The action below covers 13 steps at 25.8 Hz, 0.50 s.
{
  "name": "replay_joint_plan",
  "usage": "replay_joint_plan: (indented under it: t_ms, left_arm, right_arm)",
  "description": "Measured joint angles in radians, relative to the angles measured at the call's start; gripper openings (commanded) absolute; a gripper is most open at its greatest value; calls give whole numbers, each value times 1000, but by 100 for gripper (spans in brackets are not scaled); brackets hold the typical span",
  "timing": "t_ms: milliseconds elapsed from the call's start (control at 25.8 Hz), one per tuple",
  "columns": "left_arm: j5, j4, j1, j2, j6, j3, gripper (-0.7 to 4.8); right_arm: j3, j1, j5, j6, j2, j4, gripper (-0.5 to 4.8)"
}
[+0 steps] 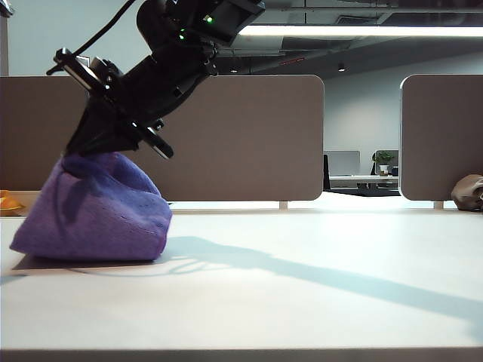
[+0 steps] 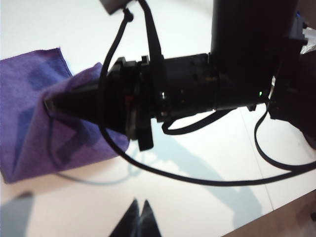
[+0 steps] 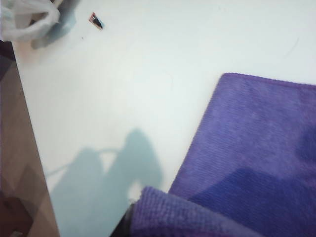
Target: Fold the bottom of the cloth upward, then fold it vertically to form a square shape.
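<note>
The purple cloth (image 1: 98,215) lies at the left of the white table, one part pulled up into a peak. My right gripper (image 1: 81,151) reaches across to the left side and is shut on that peak. The left wrist view shows the same black gripper (image 2: 50,105) pinching the cloth (image 2: 24,89) at a raised corner. In the right wrist view a fold of cloth (image 3: 173,212) covers the jaws, and the rest of the cloth (image 3: 256,133) lies flat below. My left gripper (image 2: 139,207) hangs shut and empty over bare table, apart from the cloth.
Grey partition panels (image 1: 241,136) stand behind the table. A brown lump (image 1: 468,192) sits at the far right and an orange thing (image 1: 7,202) at the far left. A white bag (image 3: 24,19) and a small dark item (image 3: 96,20) lie near the table edge.
</note>
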Motion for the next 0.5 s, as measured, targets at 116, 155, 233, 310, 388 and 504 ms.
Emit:
replay_joint_plan:
  t_ms: [116, 155, 233, 310, 388, 504]
  left_arm:
    - [0, -11, 0, -11, -3, 0, -6]
    - [0, -14, 0, -13, -4, 0, -6]
    - [0, -18, 0, -12, -4, 0, -6]
    - [0, -27, -1, -12, -4, 0, -6]
    - [0, -29, -1, -12, -4, 0, -6]
    - [0, -29, -1, -12, -4, 0, -6]
  right_arm:
    - [0, 1, -11, 9, 0, 48, -7]
    - [0, 1, -11, 16, 0, 59, -7]
    - [0, 1, -9, 35, 0, 97, -7]
    - [0, 0, -8, 38, 0, 134, -7]
    - [0, 0, 3, 39, 0, 146, -6]
    - [0, -3, 20, 39, 4, 146, 29]
